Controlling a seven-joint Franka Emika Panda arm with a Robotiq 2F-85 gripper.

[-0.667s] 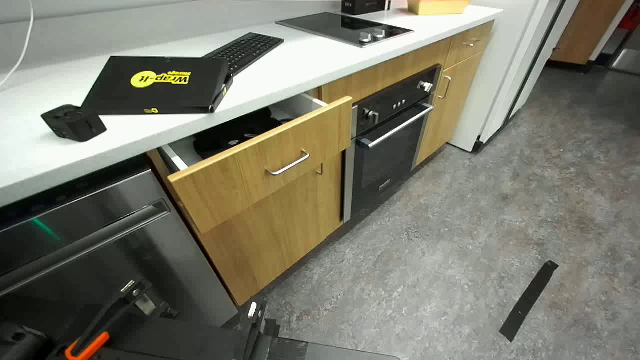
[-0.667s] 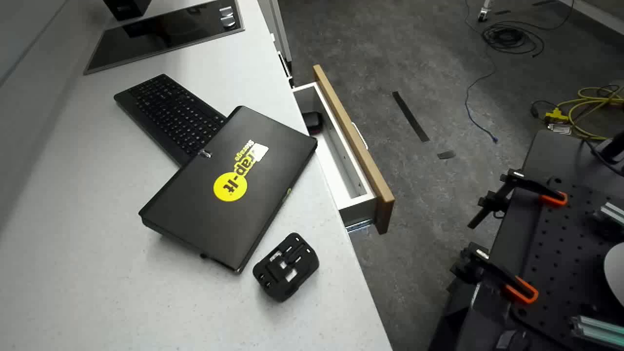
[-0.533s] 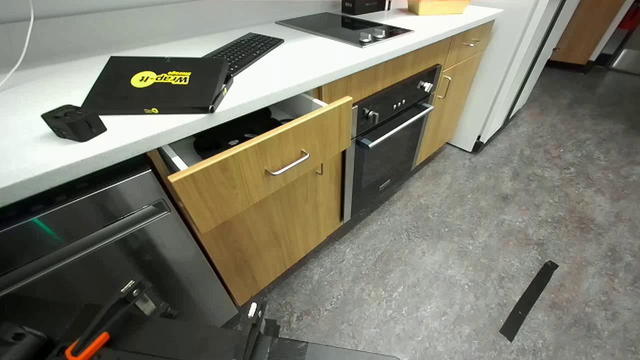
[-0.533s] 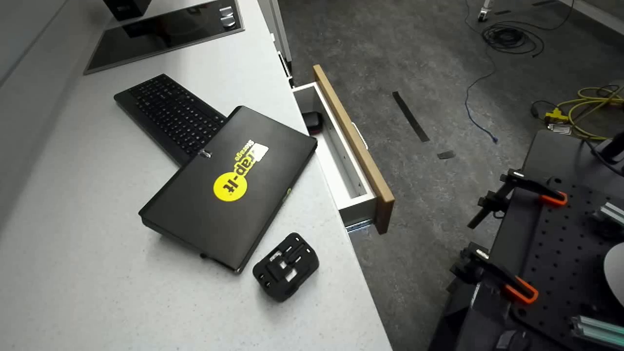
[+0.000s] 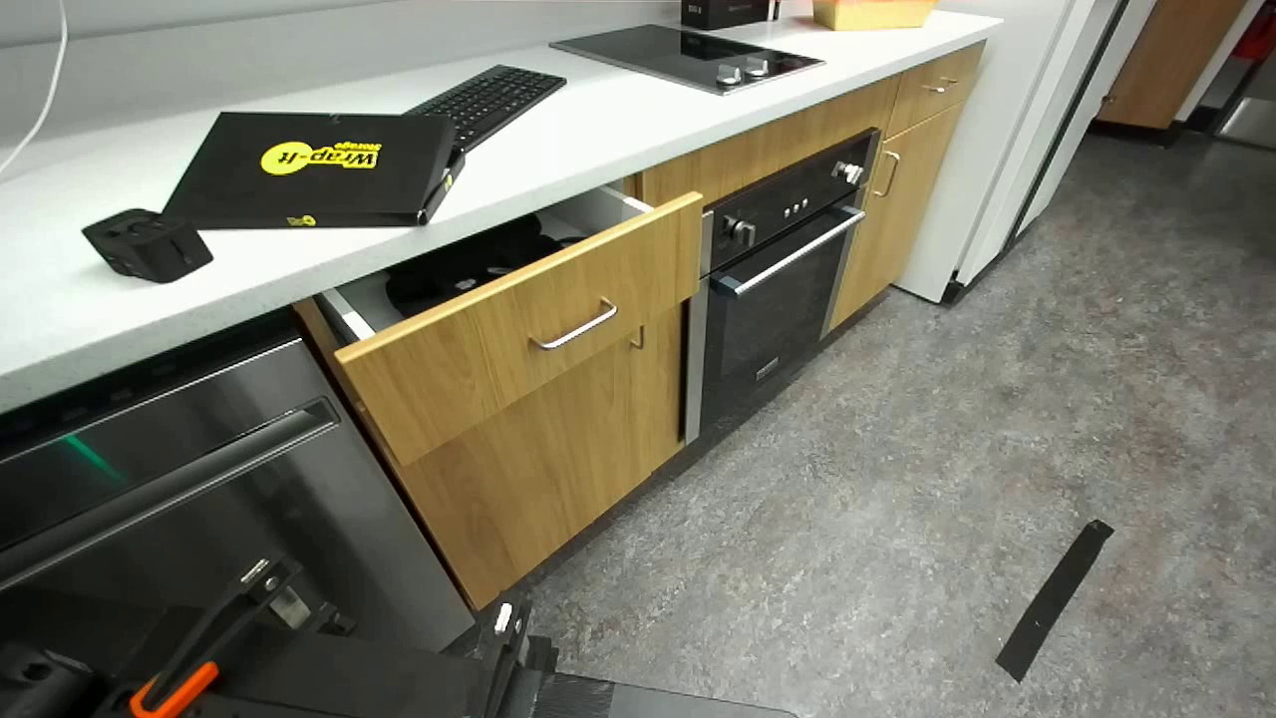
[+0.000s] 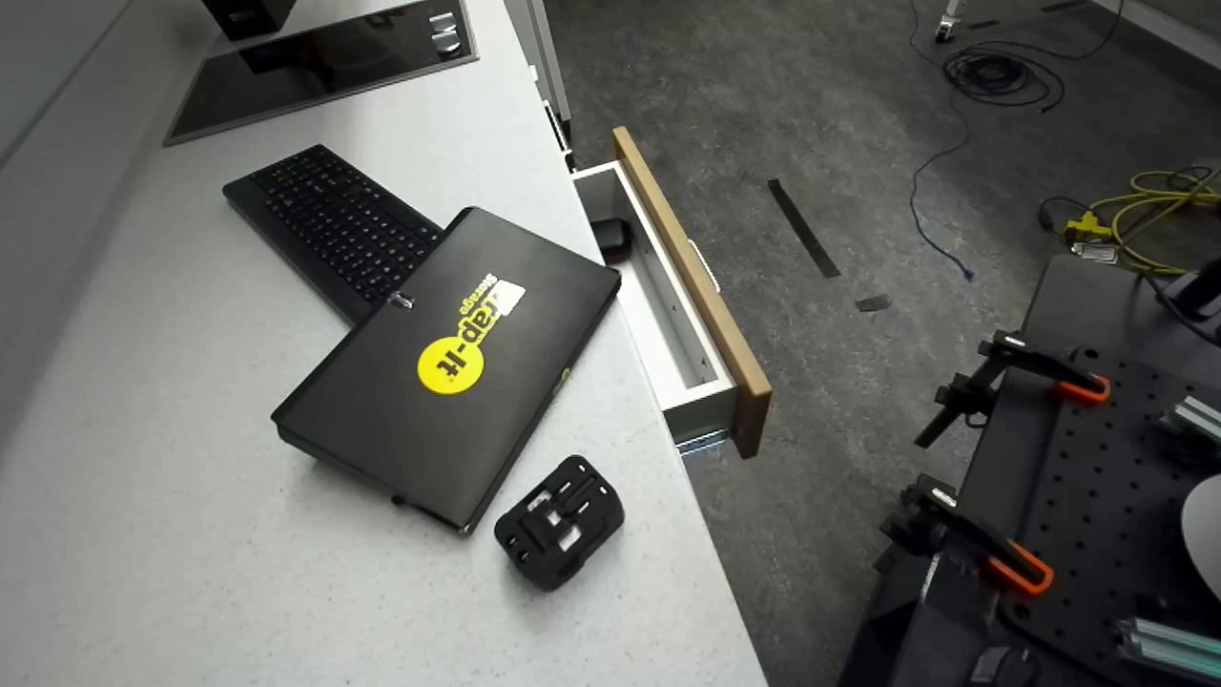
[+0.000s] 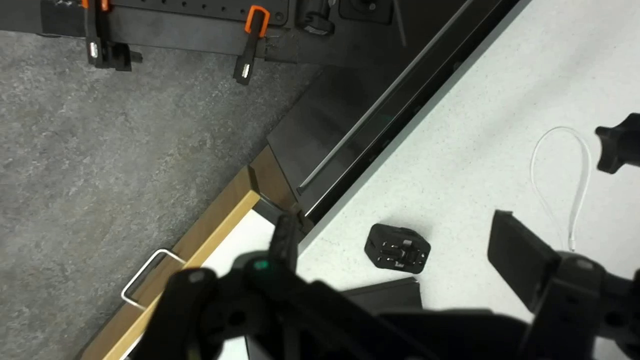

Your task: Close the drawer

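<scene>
The drawer (image 5: 518, 344) has a light oak front with a slim silver bar handle (image 5: 575, 327) and is pulled out from under the white counter. Dark items lie inside it. In an exterior view it shows from above, with white inner walls and a tan front edge (image 6: 692, 286). In the wrist view the drawer front (image 7: 215, 220) is at the lower left, partly hidden by a gripper finger. My gripper (image 7: 393, 213) is open and empty, above the counter in the wrist view, with the fingers wide apart. It is out of view in both exterior views.
A black plug adapter (image 7: 397, 248), a black Wrap-It box (image 5: 319, 189) and a keyboard (image 6: 334, 224) are on the counter (image 6: 172, 477). A steel appliance (image 5: 179, 449) and a black oven (image 5: 778, 289) flank the drawer. A black work table with orange clamps (image 6: 1021, 568) stands opposite.
</scene>
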